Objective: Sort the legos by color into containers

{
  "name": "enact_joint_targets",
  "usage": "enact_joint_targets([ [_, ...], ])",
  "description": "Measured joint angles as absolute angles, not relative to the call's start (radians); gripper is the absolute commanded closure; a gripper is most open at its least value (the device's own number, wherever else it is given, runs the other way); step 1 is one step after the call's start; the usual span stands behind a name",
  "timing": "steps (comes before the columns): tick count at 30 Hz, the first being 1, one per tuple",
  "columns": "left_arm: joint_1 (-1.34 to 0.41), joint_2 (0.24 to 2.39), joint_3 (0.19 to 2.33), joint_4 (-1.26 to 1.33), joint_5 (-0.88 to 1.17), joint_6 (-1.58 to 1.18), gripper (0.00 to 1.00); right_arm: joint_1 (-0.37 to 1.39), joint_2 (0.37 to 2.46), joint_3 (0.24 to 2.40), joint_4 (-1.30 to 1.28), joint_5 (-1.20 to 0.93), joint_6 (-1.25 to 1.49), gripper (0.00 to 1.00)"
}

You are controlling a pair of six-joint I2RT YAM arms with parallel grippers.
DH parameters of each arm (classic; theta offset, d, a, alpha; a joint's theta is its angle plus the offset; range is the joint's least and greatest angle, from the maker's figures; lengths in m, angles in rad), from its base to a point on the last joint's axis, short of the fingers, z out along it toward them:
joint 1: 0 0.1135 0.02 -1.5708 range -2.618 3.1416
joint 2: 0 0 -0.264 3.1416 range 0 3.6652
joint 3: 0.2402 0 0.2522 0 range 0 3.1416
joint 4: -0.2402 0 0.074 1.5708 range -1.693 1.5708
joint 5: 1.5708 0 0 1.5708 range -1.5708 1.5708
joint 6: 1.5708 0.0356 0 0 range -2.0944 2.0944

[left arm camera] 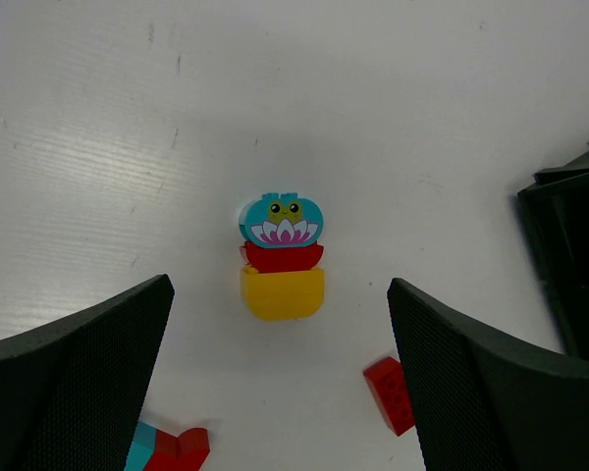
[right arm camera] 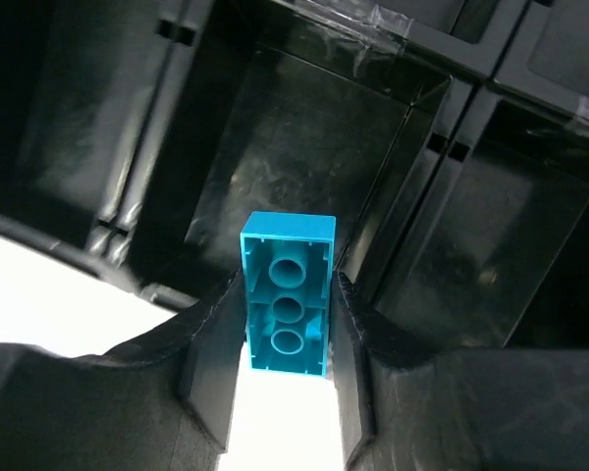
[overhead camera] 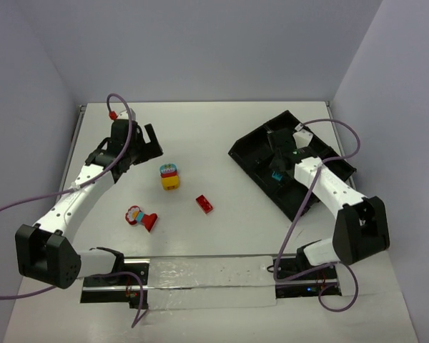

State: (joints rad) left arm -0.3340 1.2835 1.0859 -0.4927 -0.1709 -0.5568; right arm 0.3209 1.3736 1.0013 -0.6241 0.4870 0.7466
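Observation:
A stack of a cyan frog brick on a red and a yellow brick [overhead camera: 169, 176] stands mid-table; it shows in the left wrist view [left arm camera: 283, 260]. A lone red brick [overhead camera: 204, 204] [left arm camera: 391, 392] lies to its right. A red, cyan and yellow clump [overhead camera: 141, 217] [left arm camera: 167, 449] lies nearer the arms. My left gripper [overhead camera: 146, 143] [left arm camera: 279, 289] is open and empty, above and behind the stack. My right gripper [overhead camera: 279, 168] [right arm camera: 287, 299] is shut on a cyan brick [right arm camera: 287, 245] [overhead camera: 277, 176], held over a compartment of the black divided tray [overhead camera: 257, 146] [right arm camera: 304, 137].
The tray lies at an angle at the right back of the table, and its corner shows at the right edge of the left wrist view [left arm camera: 574, 265]. Grey walls close in the table at the back and sides. A plastic-covered rail [overhead camera: 207, 275] runs along the near edge.

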Motion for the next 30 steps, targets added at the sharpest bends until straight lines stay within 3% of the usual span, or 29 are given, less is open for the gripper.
enact_joint_targets([
  [3,-0.334,1.282,1.086,-0.492,-0.171,-0.565,0.01,0.304,1.432,1.003,-0.599,0.481,0.722,0.29],
  [14,-0.334,1.274,1.086,-0.494,-0.179,-0.566,0.01,0.317,1.448,1.002,-0.51,0.424,0.643,0.26],
  [21,-0.334,1.267,1.085,-0.507,-0.211,-0.566,0.01,0.618,1.337,0.939,-0.402,0.331,0.515,0.15],
  [25,-0.334,1.253,1.081,-0.519,-0.234,-0.568,0.01,0.805,1.393,0.942,-0.356,0.254,0.461,0.09],
  [30,-0.334,1.235,1.077,-0.53,-0.25,-0.572,0.01,0.866,1.51,0.958,-0.337,0.173,0.425,0.07],
])
